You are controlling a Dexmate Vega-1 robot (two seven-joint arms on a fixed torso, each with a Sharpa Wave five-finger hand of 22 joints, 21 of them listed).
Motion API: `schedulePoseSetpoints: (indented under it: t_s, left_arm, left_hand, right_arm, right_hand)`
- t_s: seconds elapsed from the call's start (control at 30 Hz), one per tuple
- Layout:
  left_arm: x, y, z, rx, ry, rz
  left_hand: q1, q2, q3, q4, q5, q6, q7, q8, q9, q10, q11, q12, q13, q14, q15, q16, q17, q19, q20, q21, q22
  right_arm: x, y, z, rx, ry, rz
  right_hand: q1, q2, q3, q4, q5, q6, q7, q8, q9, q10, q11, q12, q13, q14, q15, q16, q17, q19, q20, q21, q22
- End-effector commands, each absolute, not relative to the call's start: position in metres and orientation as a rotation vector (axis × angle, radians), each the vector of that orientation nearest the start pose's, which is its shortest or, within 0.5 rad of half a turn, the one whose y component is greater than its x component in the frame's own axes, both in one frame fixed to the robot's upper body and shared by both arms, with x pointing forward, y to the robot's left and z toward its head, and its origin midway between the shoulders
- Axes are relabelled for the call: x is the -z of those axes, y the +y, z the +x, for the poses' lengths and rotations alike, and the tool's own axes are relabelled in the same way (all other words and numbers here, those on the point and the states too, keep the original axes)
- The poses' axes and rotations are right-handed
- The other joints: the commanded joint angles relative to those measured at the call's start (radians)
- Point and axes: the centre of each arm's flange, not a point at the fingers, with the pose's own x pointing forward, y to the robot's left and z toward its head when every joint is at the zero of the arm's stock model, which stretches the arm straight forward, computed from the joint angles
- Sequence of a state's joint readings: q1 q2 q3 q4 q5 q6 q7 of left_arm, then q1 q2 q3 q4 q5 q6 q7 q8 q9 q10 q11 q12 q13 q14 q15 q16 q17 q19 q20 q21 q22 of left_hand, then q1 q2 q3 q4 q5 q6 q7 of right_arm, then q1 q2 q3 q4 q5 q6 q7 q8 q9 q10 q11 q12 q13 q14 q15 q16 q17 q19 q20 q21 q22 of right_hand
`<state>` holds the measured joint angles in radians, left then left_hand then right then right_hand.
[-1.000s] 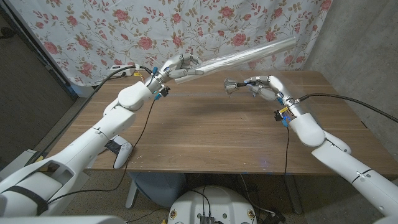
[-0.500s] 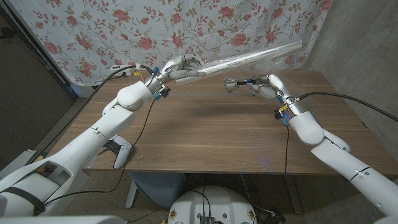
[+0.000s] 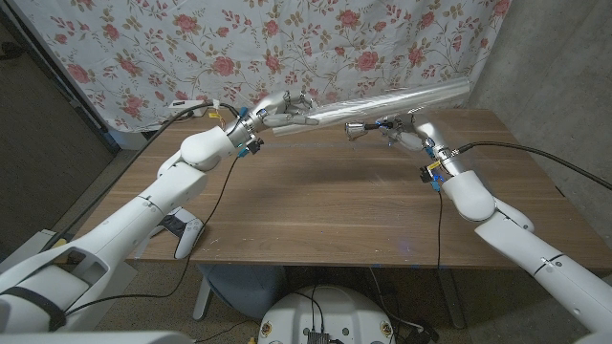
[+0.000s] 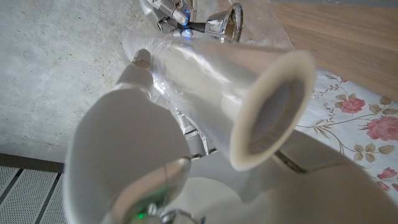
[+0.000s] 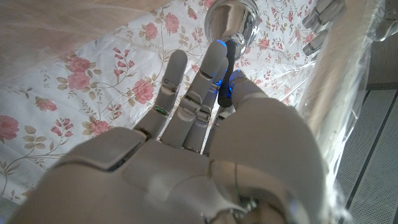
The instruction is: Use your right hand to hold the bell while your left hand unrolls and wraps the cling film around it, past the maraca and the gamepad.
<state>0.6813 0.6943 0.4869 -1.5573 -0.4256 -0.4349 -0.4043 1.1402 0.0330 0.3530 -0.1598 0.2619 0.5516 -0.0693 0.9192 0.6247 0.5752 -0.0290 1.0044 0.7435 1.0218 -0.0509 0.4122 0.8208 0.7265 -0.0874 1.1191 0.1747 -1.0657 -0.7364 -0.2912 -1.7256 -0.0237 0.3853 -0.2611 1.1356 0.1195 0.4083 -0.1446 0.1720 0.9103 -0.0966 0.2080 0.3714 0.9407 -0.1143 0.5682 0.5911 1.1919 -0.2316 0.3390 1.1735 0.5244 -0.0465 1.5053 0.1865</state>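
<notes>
The right hand point(image 3: 406, 126) holds a small shiny metal bell point(image 3: 355, 129) by its dark handle above the far side of the wooden table point(image 3: 325, 205), mouth pointing toward the left hand point(image 3: 283, 111). That hand grips one end of a long roll of cling film point(image 3: 402, 98), a glossy tube on a pale cardboard core point(image 4: 273, 118), slanting just behind the bell. Loose, wrinkled clear film point(image 5: 348, 81) hangs beside the right hand. A white gamepad point(image 3: 187, 235) sits at the table's near edge, under the left arm.
</notes>
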Motion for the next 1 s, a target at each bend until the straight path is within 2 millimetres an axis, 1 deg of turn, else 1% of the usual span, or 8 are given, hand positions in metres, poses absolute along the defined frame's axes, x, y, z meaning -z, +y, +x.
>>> schedulePoseSetpoints:
  t_s: [0.03,0.17,0.2,0.23,0.4,0.67,0.9,1.0]
  left_arm:
    - [-0.084,0.189,0.559,0.814,-0.901,0.619]
    - [-0.082,0.191,0.558,0.818,-0.897,0.63]
    - [-0.083,0.193,0.558,0.812,-0.899,0.633]
    - [-0.084,0.195,0.558,0.811,-0.897,0.632]
    - [-0.086,0.204,0.559,0.794,-0.894,0.607]
    - [-0.082,0.203,0.56,0.826,-0.875,0.627]
    - [-0.078,0.206,0.56,0.846,-0.864,0.627]
    - [-0.077,0.208,0.56,0.854,-0.856,0.628]
  left_hand:
    - [0.082,0.081,0.108,-0.006,-0.009,0.002,0.006,-0.01,0.098,0.108,-0.113,-0.002,0.274,0.119,-0.167,-0.009,0.007,-0.006,-0.002,0.009,0.001]
    - [0.082,0.082,0.11,-0.007,-0.011,0.003,0.004,-0.012,0.098,0.106,-0.114,-0.003,0.274,0.118,-0.167,-0.009,0.008,-0.008,-0.002,0.01,0.001]
    - [0.082,0.082,0.11,-0.007,-0.012,0.006,0.003,-0.013,0.096,0.107,-0.111,-0.005,0.271,0.116,-0.168,-0.011,0.007,-0.007,-0.002,0.01,0.001]
    - [0.082,0.082,0.11,-0.006,-0.012,0.004,0.003,-0.013,0.098,0.107,-0.112,-0.005,0.271,0.116,-0.168,-0.012,0.006,-0.009,-0.002,0.01,0.001]
    - [0.082,0.082,0.112,-0.007,-0.015,0.002,-0.003,-0.014,0.101,0.11,-0.11,-0.006,0.27,0.118,-0.168,-0.012,0.007,-0.009,-0.003,0.011,0.001]
    - [0.082,0.081,0.114,-0.007,-0.019,0.002,0.002,-0.017,0.104,0.102,-0.115,-0.004,0.281,0.116,-0.167,-0.013,0.011,-0.013,-0.002,0.012,0.001]
    - [0.081,0.082,0.117,-0.006,-0.022,0.002,0.003,-0.02,0.106,0.098,-0.118,-0.006,0.284,0.112,-0.166,-0.015,0.013,-0.013,-0.002,0.014,0.001]
    - [0.081,0.082,0.118,-0.007,-0.024,0.0,0.002,-0.021,0.111,0.099,-0.113,-0.01,0.279,0.111,-0.167,-0.017,0.013,-0.015,-0.002,0.015,0.001]
  right_arm:
    - [-0.015,-0.272,0.554,-0.08,-0.953,-0.628]
    - [-0.02,-0.271,0.555,-0.078,-0.964,-0.635]
    - [-0.021,-0.271,0.555,-0.078,-0.966,-0.637]
    - [-0.022,-0.271,0.555,-0.077,-0.966,-0.639]
    - [-0.023,-0.273,0.555,-0.076,-0.963,-0.637]
    - [-0.028,-0.278,0.555,-0.067,-0.957,-0.64]
    - [-0.034,-0.286,0.561,-0.068,-0.936,-0.622]
    - [-0.036,-0.29,0.565,-0.067,-0.925,-0.598]
  right_hand:
    - [-0.009,0.002,0.008,-0.001,0.008,0.004,0.0,-0.003,0.002,0.004,-0.005,-0.001,0.002,0.007,0.003,-0.002,0.004,-0.003,-0.154,0.004,0.001]
    - [-0.008,0.001,0.008,-0.002,0.008,0.005,0.001,-0.002,0.001,0.005,-0.005,0.0,0.002,0.007,0.002,-0.002,0.005,-0.003,-0.154,0.004,0.001]
    - [-0.008,0.002,0.008,-0.002,0.008,0.005,0.0,-0.002,0.002,0.006,-0.006,0.0,0.002,0.006,0.002,-0.003,0.004,-0.002,-0.153,0.004,0.001]
    - [-0.008,0.002,0.008,-0.002,0.008,0.004,0.0,-0.003,0.002,0.007,-0.002,-0.001,0.001,0.006,0.002,-0.002,0.004,-0.003,-0.153,0.004,0.001]
    - [-0.007,0.002,0.008,-0.002,0.008,0.005,0.0,-0.002,0.002,0.006,-0.004,0.0,0.003,0.007,0.002,-0.003,0.004,-0.003,-0.154,0.004,0.001]
    - [-0.008,0.001,0.008,-0.002,0.008,0.005,-0.001,-0.002,0.001,0.003,-0.006,-0.001,0.006,0.006,0.002,-0.003,0.004,-0.003,-0.154,0.004,0.001]
    - [-0.008,0.002,0.008,-0.001,0.008,0.005,-0.001,-0.003,0.001,0.006,-0.006,-0.001,0.005,0.007,0.002,-0.003,0.004,-0.003,-0.153,0.004,0.001]
    - [-0.008,0.001,0.008,-0.001,0.008,0.003,-0.003,-0.003,0.001,0.007,-0.004,-0.001,0.004,0.008,0.002,-0.002,0.005,-0.004,-0.153,0.004,0.001]
